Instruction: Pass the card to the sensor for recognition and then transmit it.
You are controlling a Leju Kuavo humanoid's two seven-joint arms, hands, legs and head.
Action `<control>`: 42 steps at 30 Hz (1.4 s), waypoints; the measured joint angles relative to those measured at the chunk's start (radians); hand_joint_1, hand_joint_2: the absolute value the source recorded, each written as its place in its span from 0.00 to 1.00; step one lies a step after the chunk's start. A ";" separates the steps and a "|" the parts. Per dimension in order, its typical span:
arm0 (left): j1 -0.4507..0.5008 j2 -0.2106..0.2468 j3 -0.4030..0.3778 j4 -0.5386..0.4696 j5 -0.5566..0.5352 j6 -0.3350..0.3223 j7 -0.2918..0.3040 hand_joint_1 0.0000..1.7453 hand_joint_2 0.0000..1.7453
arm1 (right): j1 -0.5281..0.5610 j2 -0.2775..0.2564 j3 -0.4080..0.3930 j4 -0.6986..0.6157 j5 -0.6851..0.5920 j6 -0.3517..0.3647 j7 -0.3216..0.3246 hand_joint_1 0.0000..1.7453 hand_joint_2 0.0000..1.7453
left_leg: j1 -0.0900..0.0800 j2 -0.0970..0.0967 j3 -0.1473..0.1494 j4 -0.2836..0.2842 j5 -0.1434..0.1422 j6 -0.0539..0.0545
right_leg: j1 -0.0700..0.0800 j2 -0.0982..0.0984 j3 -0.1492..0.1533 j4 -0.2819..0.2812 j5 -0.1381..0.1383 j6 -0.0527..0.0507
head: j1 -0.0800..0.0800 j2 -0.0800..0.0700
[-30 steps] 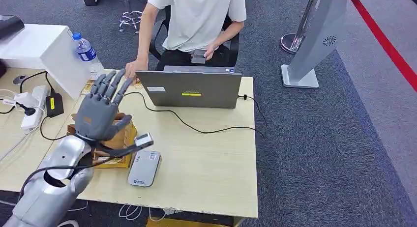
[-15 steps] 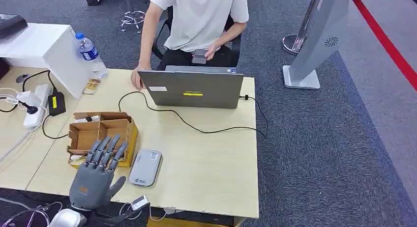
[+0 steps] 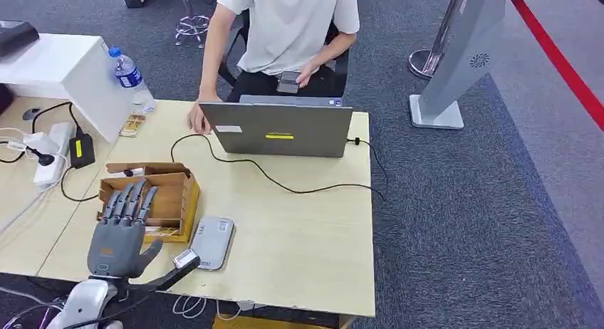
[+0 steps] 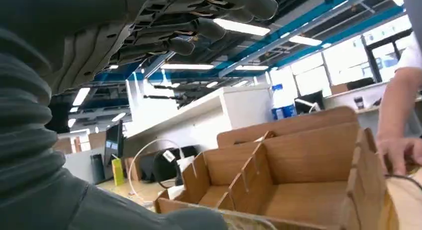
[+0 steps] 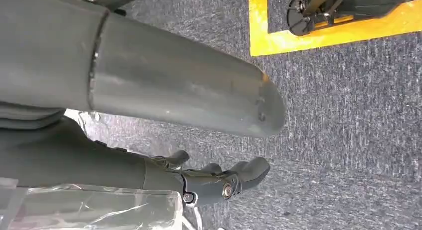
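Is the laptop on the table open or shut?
Open. The laptop has its lid raised upright, back side facing the head camera, screen toward the seated person. Whether the screen is on cannot be told.

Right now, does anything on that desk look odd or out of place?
Nothing is spilled or damaged. The wooden box and grey sensor sit flat, and the left hand hovers open by the box.

The bench [image 3: 306, 222] looks like pale wood laminate, smooth and matt. The divider box [image 3: 171, 190] is thin brown wooden board, raw solid edges. The left hand [image 3: 117, 240] is matt grey plastic with a ribbed rubbery cover at the wrist. The laptop [image 3: 278, 129] lid is brushed grey metal, the floor [image 3: 463, 215] rough dark carpet, and the water bottle [image 3: 128, 76] clear plastic.
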 joint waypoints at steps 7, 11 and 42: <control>-0.020 -0.025 0.013 0.054 0.007 -0.016 -0.018 0.00 1.00 | -0.001 0.000 0.000 -0.001 0.014 0.007 -0.002 0.00 0.00 | 0.000 0.000 0.000 0.000 0.000 0.000 | 0.000 0.000 0.000 0.000 0.000 0.000 | 0.000 0.000; -0.035 -0.035 0.013 0.084 0.007 -0.021 -0.024 0.00 1.00 | -0.002 0.000 0.000 -0.001 0.018 0.010 -0.004 0.00 0.00 | 0.000 0.000 0.000 0.000 0.000 0.000 | 0.000 0.000 0.000 0.000 0.000 0.000 | 0.000 0.000; -0.050 -0.055 0.023 0.115 0.045 0.020 -0.086 1.00 1.00 | -0.005 0.000 -0.028 -0.001 0.053 0.015 -0.006 0.00 0.00 | 0.000 0.000 0.000 0.000 0.000 0.000 | 0.000 0.000 0.000 0.000 0.000 0.000 | 0.000 0.000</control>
